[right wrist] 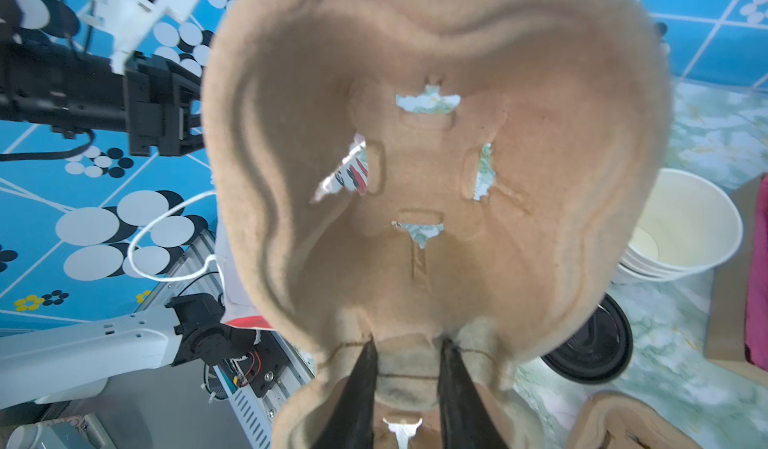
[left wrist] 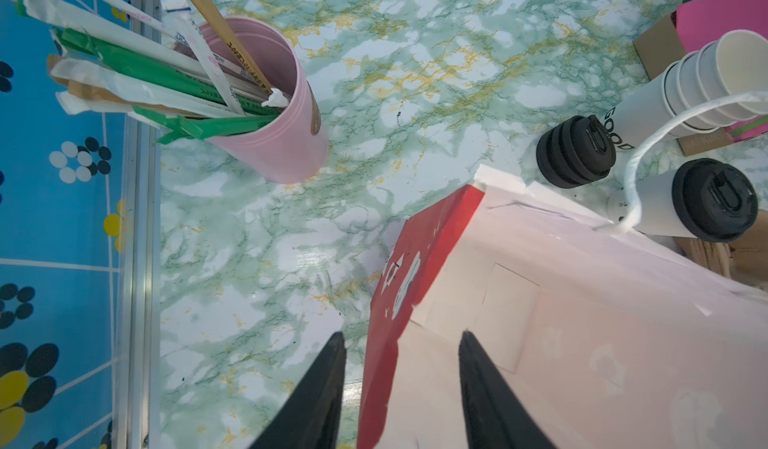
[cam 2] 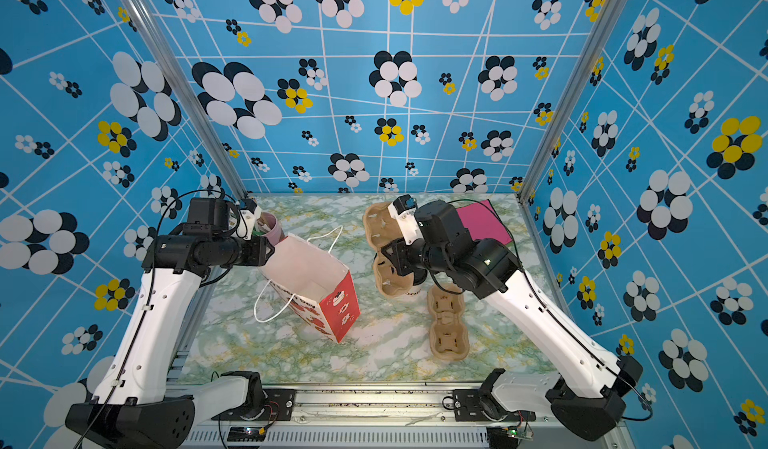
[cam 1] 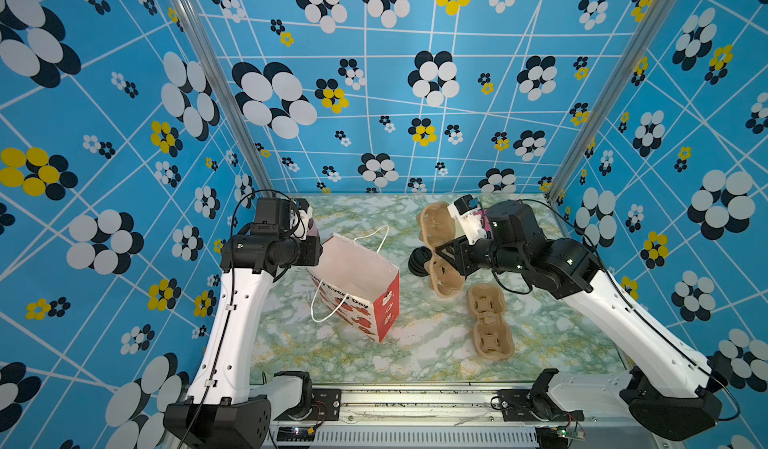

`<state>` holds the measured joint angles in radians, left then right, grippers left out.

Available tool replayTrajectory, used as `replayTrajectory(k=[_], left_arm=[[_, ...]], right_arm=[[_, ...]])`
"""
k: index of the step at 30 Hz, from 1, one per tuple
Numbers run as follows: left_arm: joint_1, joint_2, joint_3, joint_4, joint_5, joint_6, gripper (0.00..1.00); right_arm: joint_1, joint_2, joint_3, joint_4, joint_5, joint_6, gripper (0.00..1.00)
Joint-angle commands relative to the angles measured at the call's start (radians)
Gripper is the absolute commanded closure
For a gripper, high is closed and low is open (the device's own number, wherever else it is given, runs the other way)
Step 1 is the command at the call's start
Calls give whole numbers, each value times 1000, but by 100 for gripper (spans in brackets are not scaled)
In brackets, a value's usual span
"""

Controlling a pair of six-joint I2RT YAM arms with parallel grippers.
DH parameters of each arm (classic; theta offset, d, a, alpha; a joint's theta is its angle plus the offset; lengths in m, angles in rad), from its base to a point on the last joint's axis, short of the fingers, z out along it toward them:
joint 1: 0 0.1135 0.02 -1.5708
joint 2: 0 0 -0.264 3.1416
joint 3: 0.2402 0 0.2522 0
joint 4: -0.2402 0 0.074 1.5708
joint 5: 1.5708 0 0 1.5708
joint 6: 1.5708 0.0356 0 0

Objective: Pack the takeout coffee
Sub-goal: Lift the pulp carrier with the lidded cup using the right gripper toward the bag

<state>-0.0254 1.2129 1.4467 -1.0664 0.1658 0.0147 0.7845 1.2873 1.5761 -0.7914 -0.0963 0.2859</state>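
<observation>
Right claw [right wrist: 408,345] clenches the fuzzy moulded-pulp cup carrier [right wrist: 540,135] by its middle ridge, held tilted above the worktop [left wrist: 415,52]. Left claw [left wrist: 402,334], as I see it, gapes astride the rim of the red paper bag [left wrist: 582,322]. Takeout coffee [left wrist: 706,201] stands upright near the worktop's middle, beside the bag and black lid stack [left wrist: 575,151].

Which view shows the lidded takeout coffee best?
The left wrist view: the takeout coffee stands nearly whole beyond the paper bag. In both top views the cup carrier largely hides it. The right wrist view shows only a black lid; whose, I cannot tell.
</observation>
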Motion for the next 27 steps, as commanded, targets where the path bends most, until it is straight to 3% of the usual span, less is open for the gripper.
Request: replayTrajectory(k=[1, 11, 22, 27], left_arm=[[8, 15, -14, 15, 9, 19, 60], [10, 8, -52, 17, 31, 13, 74], [10, -17, -69, 16, 121, -15, 100], [9, -49, -88, 25, 188, -56, 100]], right_arm=[[30, 39, 80, 40, -18, -34, 75], [121, 187, 265, 57, -13, -77, 79], [195, 331, 398, 93, -16, -100, 79], [214, 341, 398, 103, -13, -100, 79]])
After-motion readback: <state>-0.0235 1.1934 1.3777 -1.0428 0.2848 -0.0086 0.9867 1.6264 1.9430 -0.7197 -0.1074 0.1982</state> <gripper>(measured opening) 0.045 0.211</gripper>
